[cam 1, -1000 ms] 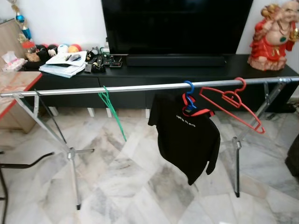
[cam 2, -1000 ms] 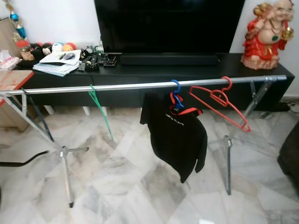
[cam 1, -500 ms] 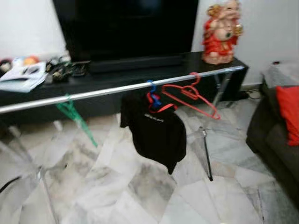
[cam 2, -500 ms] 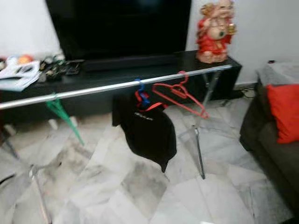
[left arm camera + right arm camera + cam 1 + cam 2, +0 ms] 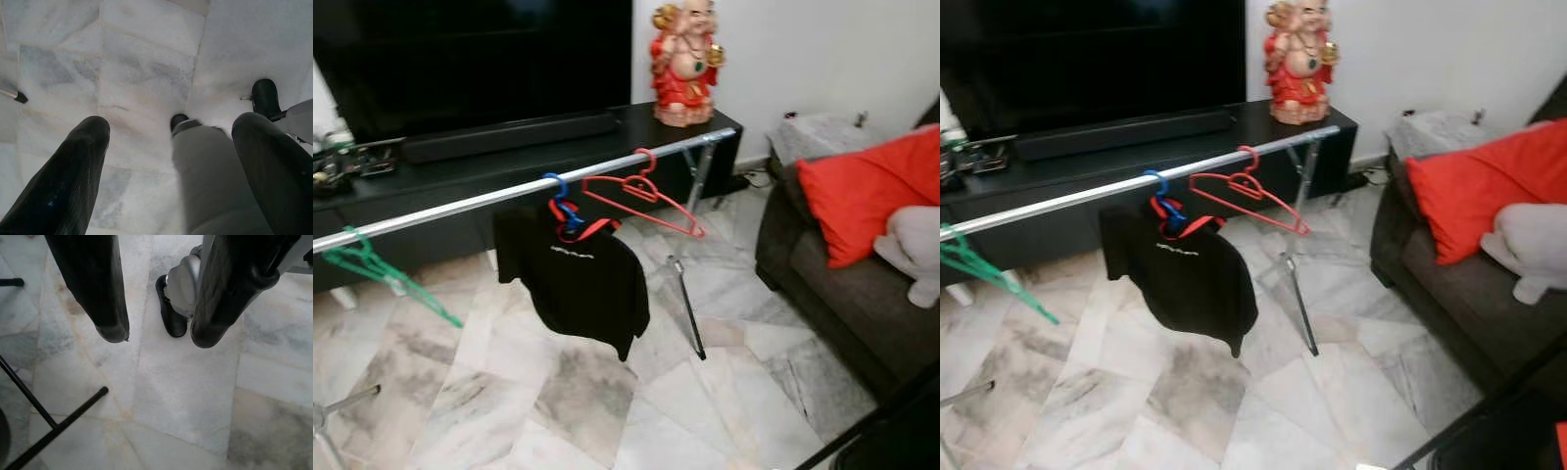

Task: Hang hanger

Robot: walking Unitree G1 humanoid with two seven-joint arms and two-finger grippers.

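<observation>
Marble floor (image 5: 607,411), grey-white veined tiles, all around.

Nearest: both arms hang down, wrist views look at the floor. Left pincer (image 5: 171,147): fingers wide apart, nothing between them, robot's grey leg and black foot (image 5: 266,98) below. Right pincer (image 5: 159,335): fingers apart, empty, pointing at the tiles beside the other black foot (image 5: 171,313); thin black bars (image 5: 54,423) cross the floor near it.

Right side: dark grey sofa (image 5: 842,294) with red cushion (image 5: 871,191) and a pale soft thing (image 5: 915,250) on the seat, too blurred to identify.

Mid distance: silver clothes rail (image 5: 460,206) runs across the head view, rising toward the right, on a crossed metal leg (image 5: 685,313). On it, left to right:
- green hanger (image 5: 372,269), tilted
- black T-shirt (image 5: 573,284) on a blue hanger, hook (image 5: 558,201) over the bar
- bare red hanger (image 5: 641,196), hook over the rail, body swung out at a slant, just beside the T-shirt

Behind the rail: long black TV console (image 5: 509,166) with soundbar (image 5: 509,137), dark TV screen (image 5: 470,54) above it, small clutter (image 5: 342,162) at the left end, red-robed laughing Buddha statue (image 5: 683,64) at the right end. White wall (image 5: 803,59) behind.
</observation>
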